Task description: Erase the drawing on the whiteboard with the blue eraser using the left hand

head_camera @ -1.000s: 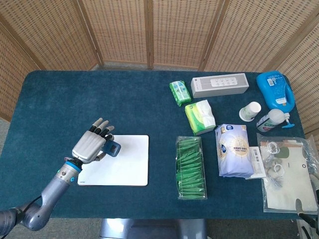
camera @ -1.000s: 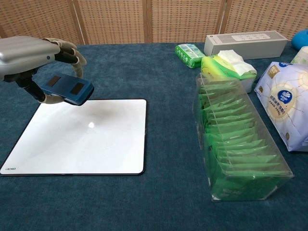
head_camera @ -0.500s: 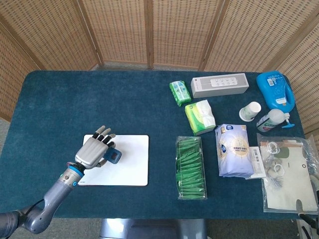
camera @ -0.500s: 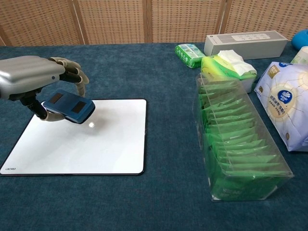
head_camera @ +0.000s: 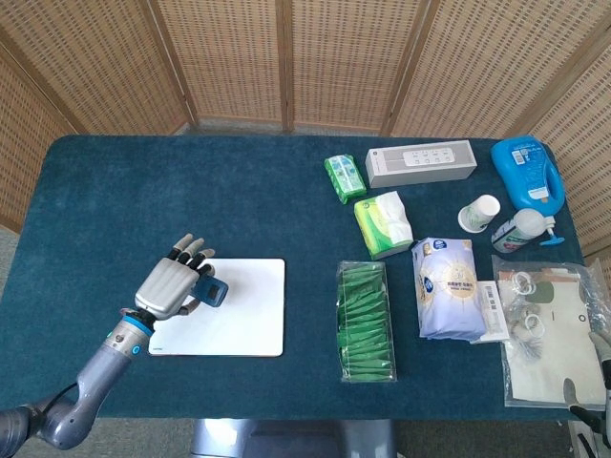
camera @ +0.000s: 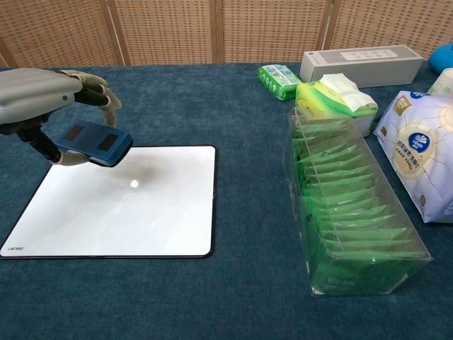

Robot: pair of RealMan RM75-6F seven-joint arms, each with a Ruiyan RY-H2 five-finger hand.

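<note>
The white whiteboard (head_camera: 234, 320) (camera: 120, 209) lies flat on the blue table at the near left; its surface looks blank, with only a small light glare spot. My left hand (head_camera: 172, 284) (camera: 42, 95) hovers over the board's far left corner and grips the blue eraser (head_camera: 213, 290) (camera: 92, 142) between thumb and fingers. The eraser is held slightly above the board, casting a faint shadow. My right hand shows only partly, at the right edge of the head view.
A clear box of green packets (head_camera: 366, 321) (camera: 350, 212) stands just right of the board. Further right and back are a green tissue pack (head_camera: 383, 223), small green pack (head_camera: 345, 177), grey box (head_camera: 420, 162), white bag (head_camera: 447, 286), blue jug (head_camera: 528, 172), cup (head_camera: 479, 213).
My left hand with the eraser moved down over the board half a second ago, then back up and slightly left toward the far left corner.
</note>
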